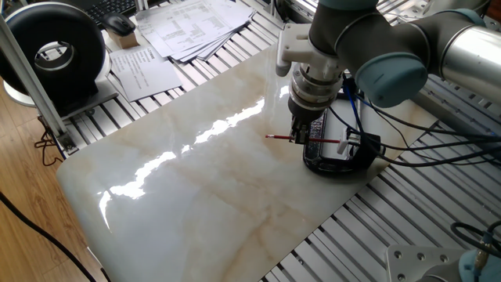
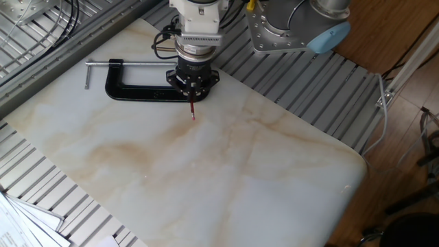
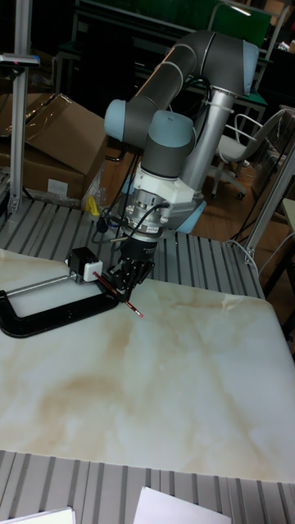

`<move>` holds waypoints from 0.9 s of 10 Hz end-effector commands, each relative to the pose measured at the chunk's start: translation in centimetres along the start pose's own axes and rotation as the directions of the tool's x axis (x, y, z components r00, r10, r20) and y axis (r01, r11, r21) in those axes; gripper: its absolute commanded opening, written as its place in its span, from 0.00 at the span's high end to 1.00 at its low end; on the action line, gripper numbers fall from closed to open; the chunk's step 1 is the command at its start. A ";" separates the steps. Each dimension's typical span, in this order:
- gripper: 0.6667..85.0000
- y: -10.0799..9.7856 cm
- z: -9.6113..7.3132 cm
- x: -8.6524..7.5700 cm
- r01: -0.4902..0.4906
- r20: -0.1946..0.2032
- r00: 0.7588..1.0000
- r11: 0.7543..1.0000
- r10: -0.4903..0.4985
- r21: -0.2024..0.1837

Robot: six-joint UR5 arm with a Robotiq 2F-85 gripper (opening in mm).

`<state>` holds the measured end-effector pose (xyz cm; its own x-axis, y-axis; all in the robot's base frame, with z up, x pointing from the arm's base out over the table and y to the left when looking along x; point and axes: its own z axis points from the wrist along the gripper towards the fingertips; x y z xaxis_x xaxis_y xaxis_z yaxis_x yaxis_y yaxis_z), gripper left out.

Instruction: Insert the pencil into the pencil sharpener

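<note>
Pincer (image 3: 124,282) grips your pencil (image 3: 131,308) mid-shaft, roughly level, just above the bench (image 2: 206,178). Sharpener (image 3: 83,264) sits at its rear end, beside the clamp (image 2: 134,89).

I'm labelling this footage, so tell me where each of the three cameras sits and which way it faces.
One fixed view: high, off a corner of the marble slab, facing the grey arm; shows wrist and pincer holding the thin red pencil.
The other fixed view: high on the opposite side, looking down at the large black C-clamp; shows the wrist and pincer.
Tall fixed view: low at the slab's long edge, facing the arm's base; shows the whole arm and the small black-and-white pencil sharpener.
All three share pincer, pencil and clamp.
</note>
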<state>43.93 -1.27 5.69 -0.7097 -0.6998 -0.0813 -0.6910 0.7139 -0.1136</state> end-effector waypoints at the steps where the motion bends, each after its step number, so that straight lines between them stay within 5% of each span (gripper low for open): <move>1: 0.99 -0.1 -0.3 0.0 -0.012 0.008 1.000 1.000 0.012 -0.003; 9: 0.99 -0.2 -0.2 0.5 -0.012 0.015 1.000 1.000 0.012 -0.007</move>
<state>43.65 -1.85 5.78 -0.7119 -0.6970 -0.0854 -0.6883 0.7167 -0.1121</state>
